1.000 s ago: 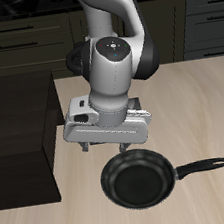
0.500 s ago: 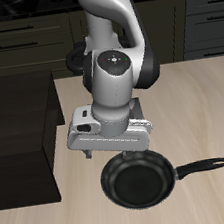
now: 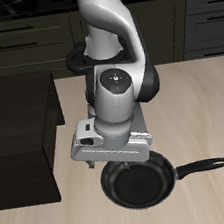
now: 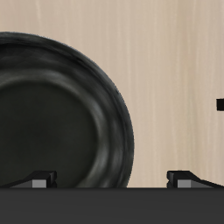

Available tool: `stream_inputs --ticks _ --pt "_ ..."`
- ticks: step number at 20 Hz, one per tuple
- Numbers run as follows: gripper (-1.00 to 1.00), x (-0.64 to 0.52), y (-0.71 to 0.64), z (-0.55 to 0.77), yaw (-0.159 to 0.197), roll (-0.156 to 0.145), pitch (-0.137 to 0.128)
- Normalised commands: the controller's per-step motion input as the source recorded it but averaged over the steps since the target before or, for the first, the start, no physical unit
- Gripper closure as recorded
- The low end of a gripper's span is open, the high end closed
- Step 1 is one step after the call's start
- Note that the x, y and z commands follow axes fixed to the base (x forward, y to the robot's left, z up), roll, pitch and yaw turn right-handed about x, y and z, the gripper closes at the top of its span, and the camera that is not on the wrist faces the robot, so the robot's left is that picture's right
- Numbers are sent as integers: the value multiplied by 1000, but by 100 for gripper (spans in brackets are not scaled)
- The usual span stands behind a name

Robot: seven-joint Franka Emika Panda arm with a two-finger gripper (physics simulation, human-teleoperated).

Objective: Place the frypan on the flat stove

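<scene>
The frypan (image 3: 140,182) is round and black and lies on the table near its front edge, with its long handle (image 3: 202,166) pointing sideways. My gripper (image 3: 113,165) hangs just above the pan's back rim, open and empty. In the wrist view the pan's dark inside and thick rim (image 4: 115,122) fill one side, and my gripper (image 4: 112,179) has its two fingertips (image 4: 39,178) spread wide, with the rim lying between them. The flat stove shows only in part in the exterior view; the arm hides most of it.
A large dark brown box (image 3: 22,137) stands on the table beside the arm. Dark cabinets (image 3: 13,42) run behind the table. A small dark shape (image 4: 220,104) shows at the wrist view's edge.
The gripper has come down and forward towards the table's front edge, closer over the frypan's back rim. The frypan has not moved.
</scene>
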Motion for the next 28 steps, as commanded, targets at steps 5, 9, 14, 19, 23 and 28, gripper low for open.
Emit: stream_inputs --ticks 5,9,14,19,23,28 --pt "-100 17 -80 -158 -19 -17 18" --pt "-100 -14 -57 -152 -26 -6 13" --pt "-100 -5 -15 -135 -19 3 13" --pt "-100 -51 -53 -216 -17 -3 22" --pt "-100 -33 -98 -233 -19 -21 25" --pt "-100 -1 -138 -286 -26 -26 35"
